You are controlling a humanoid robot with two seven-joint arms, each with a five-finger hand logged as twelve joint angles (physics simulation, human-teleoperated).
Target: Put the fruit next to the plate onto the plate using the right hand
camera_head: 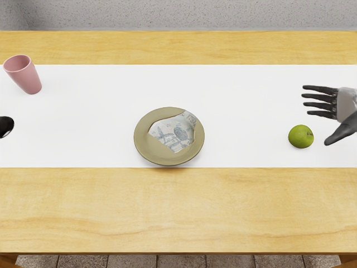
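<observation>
A green apple [300, 136] lies on the white runner, well to the right of the plate. The olive-rimmed plate [144, 144] with a blue and white pattern sits at the middle of the runner with nothing on it. My right hand [327, 114] comes in from the right edge, just right of and slightly behind the apple. Its fingers are spread, the thumb points down toward the apple, and it holds nothing. At the left edge only a dark tip of my left hand [5, 126] shows.
A pink cup [23, 73] stands upright at the far left of the runner. The white runner [234, 95] crosses the wooden table [178, 206], whose front strip lies nearest me. Between apple and plate is bare cloth.
</observation>
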